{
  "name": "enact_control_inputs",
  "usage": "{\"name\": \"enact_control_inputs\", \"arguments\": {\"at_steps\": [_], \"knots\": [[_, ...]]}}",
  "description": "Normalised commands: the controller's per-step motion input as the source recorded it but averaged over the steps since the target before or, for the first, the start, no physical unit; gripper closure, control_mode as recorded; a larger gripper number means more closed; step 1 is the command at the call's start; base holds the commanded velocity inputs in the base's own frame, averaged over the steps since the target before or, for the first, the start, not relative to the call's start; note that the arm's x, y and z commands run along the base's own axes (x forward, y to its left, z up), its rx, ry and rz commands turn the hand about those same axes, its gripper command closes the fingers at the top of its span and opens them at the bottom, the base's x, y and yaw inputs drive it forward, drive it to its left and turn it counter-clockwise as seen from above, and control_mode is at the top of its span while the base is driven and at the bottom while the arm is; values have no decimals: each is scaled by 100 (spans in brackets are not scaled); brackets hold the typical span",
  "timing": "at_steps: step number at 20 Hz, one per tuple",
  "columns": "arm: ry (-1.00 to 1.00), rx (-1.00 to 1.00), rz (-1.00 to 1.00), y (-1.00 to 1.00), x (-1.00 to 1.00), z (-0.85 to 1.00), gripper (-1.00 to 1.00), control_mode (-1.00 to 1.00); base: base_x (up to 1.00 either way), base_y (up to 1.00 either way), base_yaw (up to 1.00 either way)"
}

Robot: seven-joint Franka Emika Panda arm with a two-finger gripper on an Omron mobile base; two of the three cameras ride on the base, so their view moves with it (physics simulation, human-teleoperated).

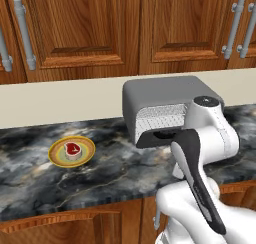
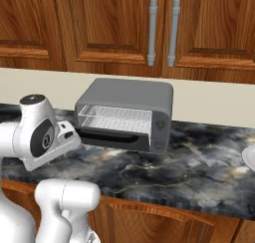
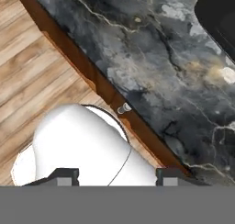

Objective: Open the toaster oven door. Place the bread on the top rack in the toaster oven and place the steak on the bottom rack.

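Looking down along my hand, I see my gripper (image 3: 114, 177) with its two dark fingertips (image 3: 64, 176) standing apart, and nothing is between them. They are partly open and hold nothing. Under them is the dark marble counter (image 3: 151, 58), its brown wooden edge, and the pale wood floor (image 3: 32, 67) beside it.

From the base cameras, the toaster oven (image 2: 124, 112) stands on the counter, near the pale back wall. The toaster oven door (image 2: 112, 137) is folded down on its lower hinge, so the front is open and the silver wire racks (image 2: 114, 118) are visible inside the pale interior. My arm reaches to the front of the oven, close to the lowered door; I cannot tell if it touches it.

The steak (image 1: 72, 150) lies on the yellow-green plate (image 1: 71, 151), well apart from the oven, to its left on the counter. It is a small red slab with a pale rim. Brown wooden cabinets (image 1: 90, 28) with grey handles hang above.
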Motion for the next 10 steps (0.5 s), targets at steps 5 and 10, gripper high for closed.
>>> {"name": "enact_control_inputs", "arguments": {"at_steps": [5, 10], "knots": [[-14, -12, -50, 2, 28, 65, 100, -100, 0, 0, 0], [-9, -5, -43, 0, 43, 57, -100, -100, 0, 0, 0]]}}
